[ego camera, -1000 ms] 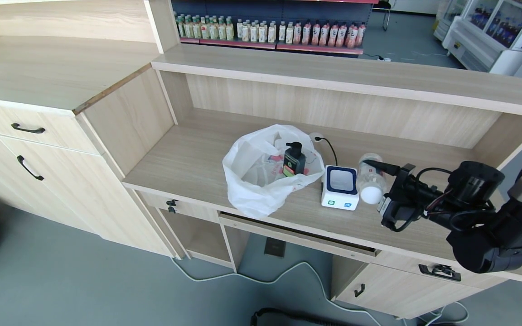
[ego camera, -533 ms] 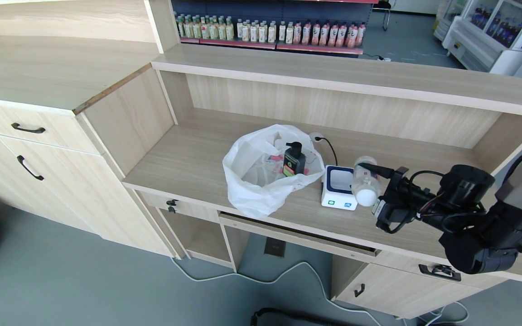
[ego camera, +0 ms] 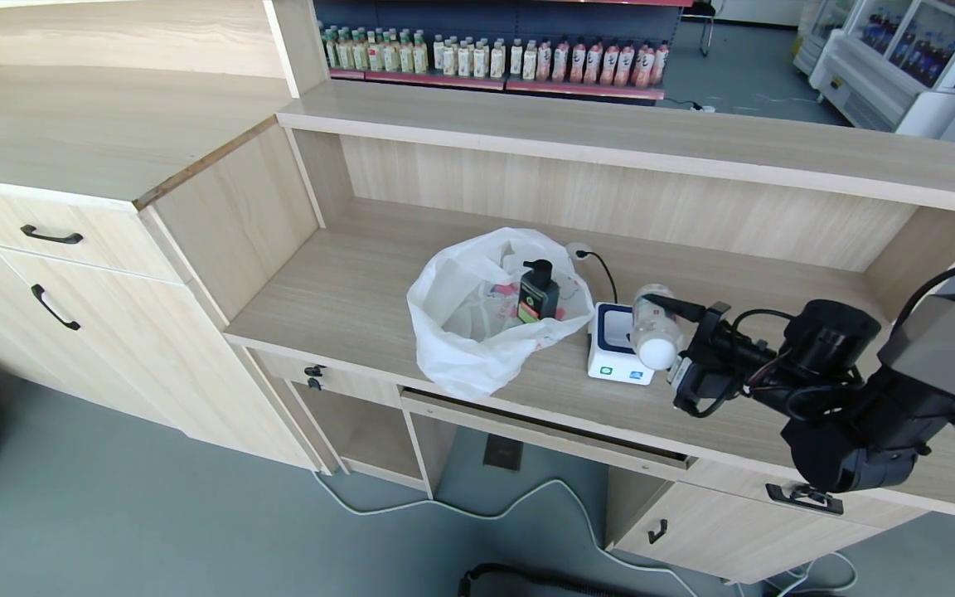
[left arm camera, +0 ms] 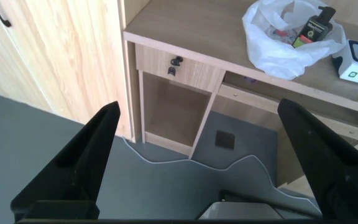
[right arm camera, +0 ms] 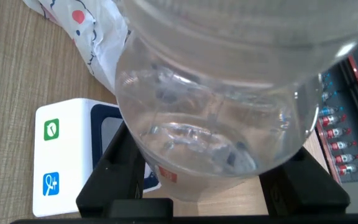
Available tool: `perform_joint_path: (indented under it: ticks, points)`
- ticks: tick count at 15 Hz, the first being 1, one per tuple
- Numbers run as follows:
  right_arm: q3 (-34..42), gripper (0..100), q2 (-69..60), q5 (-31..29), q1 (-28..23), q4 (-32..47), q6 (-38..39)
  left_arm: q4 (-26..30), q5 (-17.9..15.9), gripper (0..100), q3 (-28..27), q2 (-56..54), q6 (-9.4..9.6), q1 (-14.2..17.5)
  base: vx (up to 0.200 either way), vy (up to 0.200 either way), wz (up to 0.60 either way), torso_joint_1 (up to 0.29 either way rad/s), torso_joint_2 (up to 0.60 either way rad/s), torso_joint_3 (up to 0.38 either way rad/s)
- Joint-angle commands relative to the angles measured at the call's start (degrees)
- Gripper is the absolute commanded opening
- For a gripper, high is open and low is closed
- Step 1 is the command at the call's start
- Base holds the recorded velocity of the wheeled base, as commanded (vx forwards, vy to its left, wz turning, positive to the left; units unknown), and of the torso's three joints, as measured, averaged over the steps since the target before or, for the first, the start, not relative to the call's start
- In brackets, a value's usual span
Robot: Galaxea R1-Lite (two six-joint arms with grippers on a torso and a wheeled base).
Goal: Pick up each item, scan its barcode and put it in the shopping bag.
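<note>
From my head, my right claw (ego camera: 665, 335) is pinching a clear bottle (ego camera: 652, 332) that lies sideways in its grip, white cap toward me. The bottle hangs just over the right part of the white scanner (ego camera: 610, 363), which stands on the wooden counter (ego camera: 345, 290). Just left of the scanner sits the white shopping bag (ego camera: 461, 332), mouth open, with a black pump bottle (ego camera: 537, 297) upright inside. A dark cable (ego camera: 607, 269) runs along the counter behind the scanner.

From my left wrist, my left claw (left arm camera: 199, 112) is spread wide, both dark fingers (left arm camera: 73, 168) far apart with nothing between them. It hangs high, in front of the counter, over the grey floor. Past it I see the open compartment under the counter and a drawer front with a small lock (left arm camera: 176, 62). Up on the counter are the bag (left arm camera: 284, 53), the pump bottle (left arm camera: 316, 26) and the scanner (left arm camera: 357, 63).

From my right wrist, the bottle (right arm camera: 216, 106) is close to the lens, clear and round, clamped between my two black fingers (right arm camera: 114, 168). Beneath it lies the scanner (right arm camera: 58, 155), its dark window partly covered by the bottle. A corner of the bag (right arm camera: 98, 31) lies beside the scanner.
</note>
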Motion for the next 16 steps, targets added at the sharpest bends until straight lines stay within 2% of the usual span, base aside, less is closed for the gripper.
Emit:
perform_joint_path:
  ticks: [1,16]
  points:
    - [-1.1,0,1.2,0.5,0.1,0.0,0.0,0.0,0.1,100,0.0,0.0,-0.02,0.0,0.000,0.000,0.00,0.000,0.00,0.000]
    - [-8.4,0,5.9,5.2,1.7,0.0,2.0,0.0,0.0,100,0.0,0.0,-0.02,0.0,0.000,0.000,0.00,0.000,0.00,0.000]
